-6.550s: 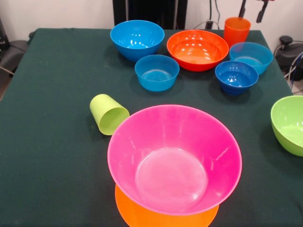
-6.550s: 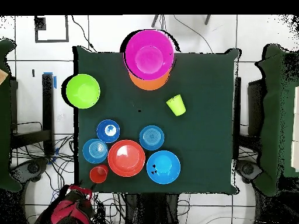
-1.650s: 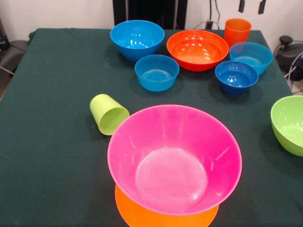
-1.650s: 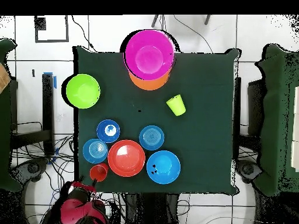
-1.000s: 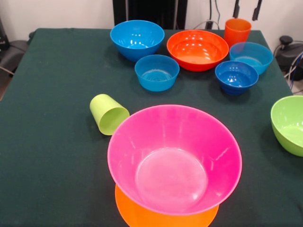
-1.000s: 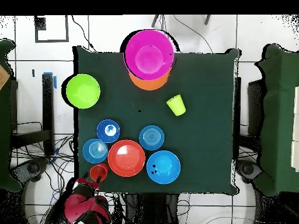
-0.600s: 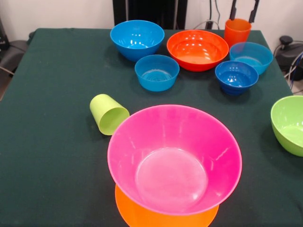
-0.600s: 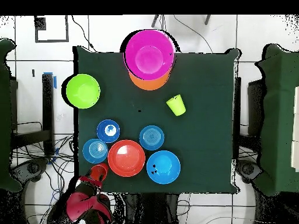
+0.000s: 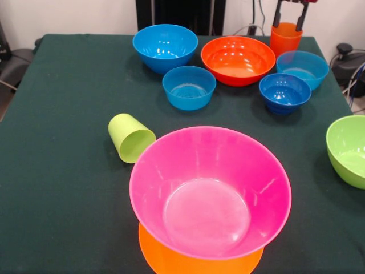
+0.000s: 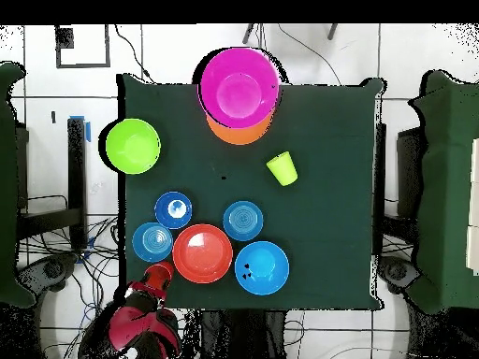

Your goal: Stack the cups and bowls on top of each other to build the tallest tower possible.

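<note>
The tower is a large pink bowl (image 9: 210, 191) sitting upright on an upturned light-orange bowl (image 9: 171, 264), at the table's near edge. A lime-green cup (image 9: 131, 137) lies on its side to the left of it. The ribbed orange cup (image 9: 286, 37) stands upright at the far right corner. My gripper (image 9: 289, 16) is open, its two dark fingers (image 9: 277, 14) apart at the cup's rim. From overhead, the red arm (image 10: 136, 323) reaches to the orange cup (image 10: 157, 275). I cannot tell whether the fingers touch the cup.
A medium blue bowl (image 9: 165, 47), a red-orange bowl (image 9: 238, 59) and three small blue bowls (image 9: 189, 87) (image 9: 284, 91) (image 9: 303, 67) crowd the far side beside the orange cup. A lime-green bowl (image 9: 348, 149) sits at the right edge.
My gripper has moved across to the orange cup's rim. In the overhead view the arm has moved in toward the cup. The cups and bowls have not moved.
</note>
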`<state>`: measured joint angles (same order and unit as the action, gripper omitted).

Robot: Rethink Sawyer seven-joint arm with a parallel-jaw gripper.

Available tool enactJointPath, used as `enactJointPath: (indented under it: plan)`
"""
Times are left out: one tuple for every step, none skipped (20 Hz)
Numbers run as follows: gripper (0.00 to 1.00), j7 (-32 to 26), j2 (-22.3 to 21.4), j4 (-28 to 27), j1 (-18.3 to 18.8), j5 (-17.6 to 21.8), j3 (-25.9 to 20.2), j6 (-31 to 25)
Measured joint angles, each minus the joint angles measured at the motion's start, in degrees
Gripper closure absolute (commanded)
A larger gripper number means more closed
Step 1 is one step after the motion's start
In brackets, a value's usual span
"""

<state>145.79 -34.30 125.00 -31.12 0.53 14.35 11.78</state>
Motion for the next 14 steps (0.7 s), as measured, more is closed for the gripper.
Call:
enactJointPath:
  plan:
    - [0.0,0.0,0.1,0.0,0.0,0.0,0.0,0.0]
    - [0.0,0.0,0.3,0.0,0.0,0.0,0.0,0.0]
    - [0.0,0.0,0.3,0.0,0.0,0.0,0.0,0.0]
    - [0.0,0.0,0.3,0.0,-0.1,0.0,0.0,0.0]
    - [0.0,0.0,0.3,0.0,-0.2,0.0,0.0,0.0]
    - [0.0,0.0,0.3,0.0,-0.2,0.0,0.0,0.0]
    - [0.0,0.0,0.3,0.0,-0.3,0.0,0.0,0.0]
    - [0.0,0.0,0.3,0.0,-0.3,0.0,0.0,0.0]
    - [0.0,0.0,0.3,0.0,-0.4,0.0,0.0,0.0]
    - [0.0,0.0,0.3,0.0,-0.5,0.0,0.0,0.0]
    - [0.0,0.0,0.3,0.0,-0.5,0.0,0.0,0.0]
    - [0.0,0.0,0.3,0.0,-0.6,0.0,0.0,0.0]
    - [0.0,0.0,0.3,0.0,-0.6,0.0,0.0,0.1]
    - [0.0,0.0,0.3,0.0,-0.6,0.0,-0.1,0.1]
